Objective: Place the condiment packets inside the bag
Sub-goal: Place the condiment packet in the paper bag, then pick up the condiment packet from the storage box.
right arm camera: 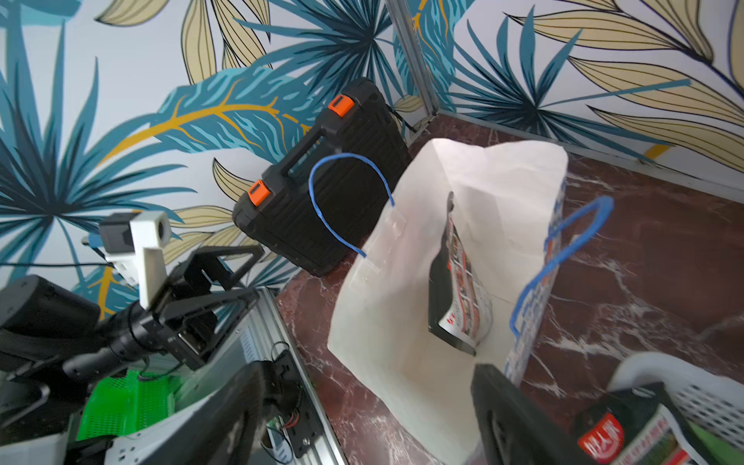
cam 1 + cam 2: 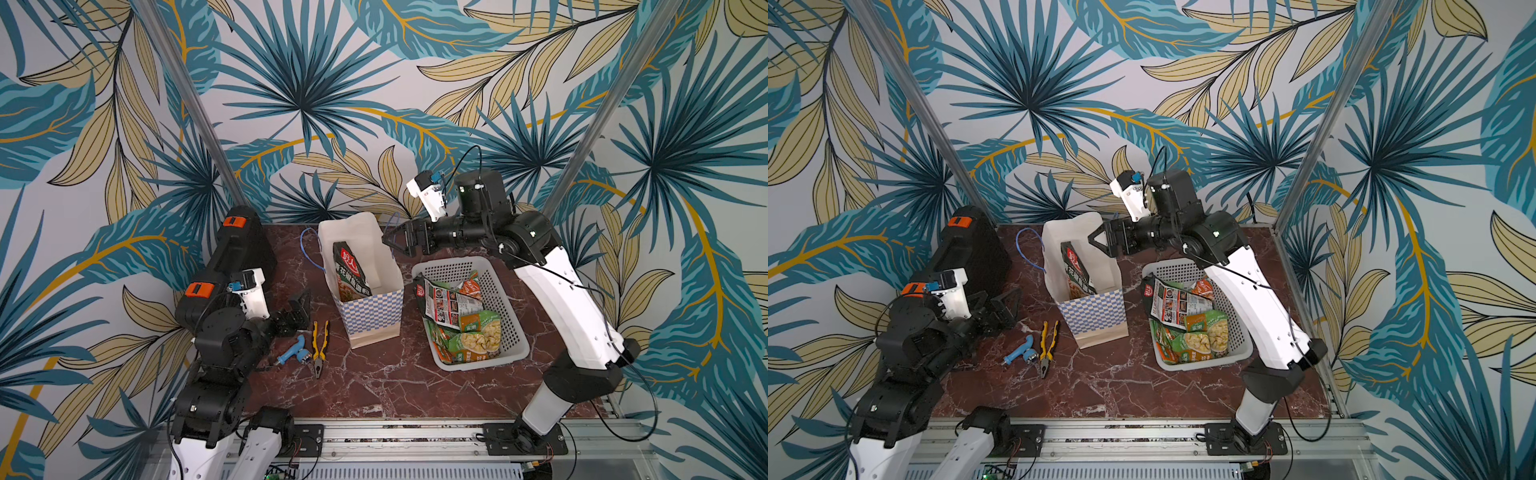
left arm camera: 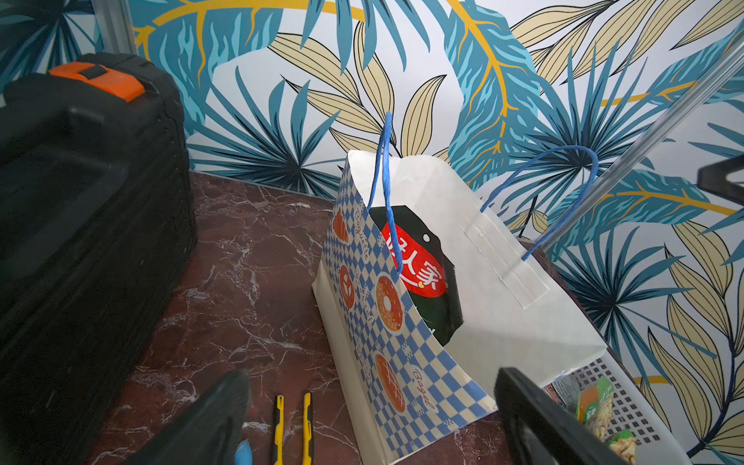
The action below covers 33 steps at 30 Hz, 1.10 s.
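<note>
Cream-white paper with a blue-white checkered band: bag [image 2: 372, 309], standing mid-table, mouth open upward, blue cord handles hanging loose at left and right. Position: between pliers [image 2: 320, 347] on the left and basket [image 2: 457, 262] just beside it on the right.

Inside the bag: one dark packet [image 2: 349, 274], set on edge, red logo uppermost, wholly below the rim. Confirmed in both top views and both wrist views.

Right gripper [image 2: 388, 242]:
- Jaws spread wide, nothing between the fingers.
- Placed at the right side of the bag mouth, above the far end of the basket.
- Contact between fingertip and bag rim: not determinable.

Left gripper [image 2: 301, 311]:
- Jaws fully apart, empty.
- Well above the table [image 2: 374, 386], left of the bag, just far of the pliers and the blue tool [image 2: 293, 349].
- Pointed toward the bag, touching nothing visible.

Basket: white perforated plastic. Contents: second dark packet [image 2: 446, 305], printed back up, lying across several green-orange packets [image 2: 478, 338] at the near end.

Far left: black case [image 2: 237, 245] with orange latches, standing on edge against the wall. Table surface: dark red marble pattern.
</note>
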Motion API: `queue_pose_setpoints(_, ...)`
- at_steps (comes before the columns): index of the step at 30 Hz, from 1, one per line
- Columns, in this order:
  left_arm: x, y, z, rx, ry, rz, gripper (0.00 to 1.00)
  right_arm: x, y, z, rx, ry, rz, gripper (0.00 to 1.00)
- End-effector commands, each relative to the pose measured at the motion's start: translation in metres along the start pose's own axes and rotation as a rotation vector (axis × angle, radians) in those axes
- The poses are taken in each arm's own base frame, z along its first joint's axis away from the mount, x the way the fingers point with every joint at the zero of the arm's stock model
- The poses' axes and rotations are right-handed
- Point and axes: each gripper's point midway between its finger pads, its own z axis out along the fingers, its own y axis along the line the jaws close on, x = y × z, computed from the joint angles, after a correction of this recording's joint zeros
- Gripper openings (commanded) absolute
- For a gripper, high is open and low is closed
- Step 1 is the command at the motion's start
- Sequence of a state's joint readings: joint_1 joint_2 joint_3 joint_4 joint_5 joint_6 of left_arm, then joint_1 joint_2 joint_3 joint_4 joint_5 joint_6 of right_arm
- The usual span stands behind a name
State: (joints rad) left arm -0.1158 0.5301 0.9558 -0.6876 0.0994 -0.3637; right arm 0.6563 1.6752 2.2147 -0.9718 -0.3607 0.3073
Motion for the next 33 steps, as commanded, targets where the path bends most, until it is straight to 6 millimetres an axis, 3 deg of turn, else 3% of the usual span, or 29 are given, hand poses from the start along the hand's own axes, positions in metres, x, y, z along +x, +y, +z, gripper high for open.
queue_pose_setpoints(1,0.013,0.011,0.003,-0.043,0.033,-0.011,1.00,0.018,-0.021,-0.014,0.122,-0.012,-0.006,0.96)
queue_pose_setpoints(9,0.064,0.006,0.003,0.055,0.129,-0.245,1.00,0.082,-0.064,-0.043,0.302,-0.033,0.066,1.00)
queue_pose_setpoints(18,0.112,0.003,0.010,0.116,0.261,-0.347,1.00,0.177,-0.139,-0.078,0.632,-0.085,0.322,1.00)
queue_pose_setpoints(22,0.119,0.001,0.010,0.131,0.290,-0.363,1.00,0.217,-0.164,-0.087,0.756,-0.081,0.451,1.00)
queue_pose_setpoints(26,0.119,0.000,0.011,0.130,0.299,-0.368,1.00,0.251,-0.178,-0.082,0.830,-0.033,0.599,0.99)
queue_pose_setpoints(33,0.117,0.000,0.011,0.128,0.294,-0.373,1.00,0.276,-0.187,-0.064,0.892,0.015,0.749,0.95)
